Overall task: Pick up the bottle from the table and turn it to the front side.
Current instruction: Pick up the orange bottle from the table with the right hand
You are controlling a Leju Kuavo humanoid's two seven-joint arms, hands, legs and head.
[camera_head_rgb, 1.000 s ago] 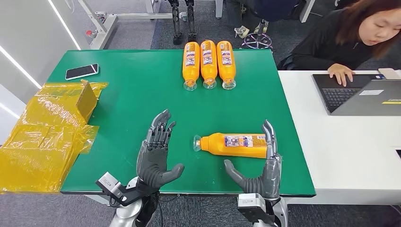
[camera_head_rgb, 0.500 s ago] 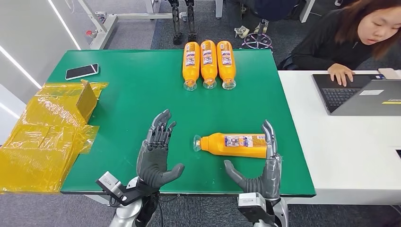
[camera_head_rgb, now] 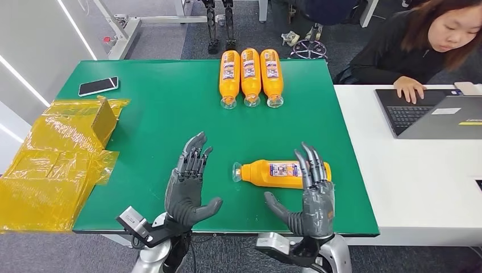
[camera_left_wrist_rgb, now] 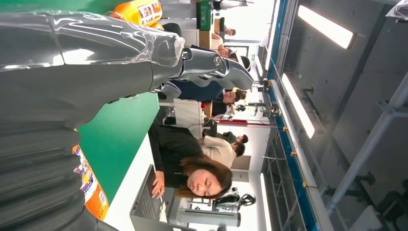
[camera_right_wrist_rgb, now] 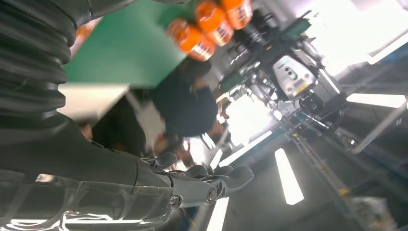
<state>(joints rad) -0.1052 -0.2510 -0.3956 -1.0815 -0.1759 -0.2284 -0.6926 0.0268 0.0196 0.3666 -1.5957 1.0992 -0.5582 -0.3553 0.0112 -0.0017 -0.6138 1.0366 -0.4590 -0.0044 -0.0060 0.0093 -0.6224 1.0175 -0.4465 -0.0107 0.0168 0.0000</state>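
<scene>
orange bottle [camera_head_rgb: 278, 174] w/ blue-white label & clear cap lies flat on the green table [camera_head_rgb: 153, 114] near its 6 o'clock edge, long axis 3-to-9, cap toward 9. right hand [camera_head_rgb: 311, 196] released, fingers spread over the bottle's 3 o'clock end, can't tell if touching; left hand [camera_head_rgb: 187, 182] released, well apart at its 9. 4 bottles total: 1 here, 3 in a row [camera_head_rgb: 250, 77] at 12, 1 phone [camera_head_rgb: 98, 86].

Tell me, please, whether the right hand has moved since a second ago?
Yes. The right hand has shifted toward the robot's left, and its fingers now lie over the base end of the lying bottle, which has stayed put.
</scene>
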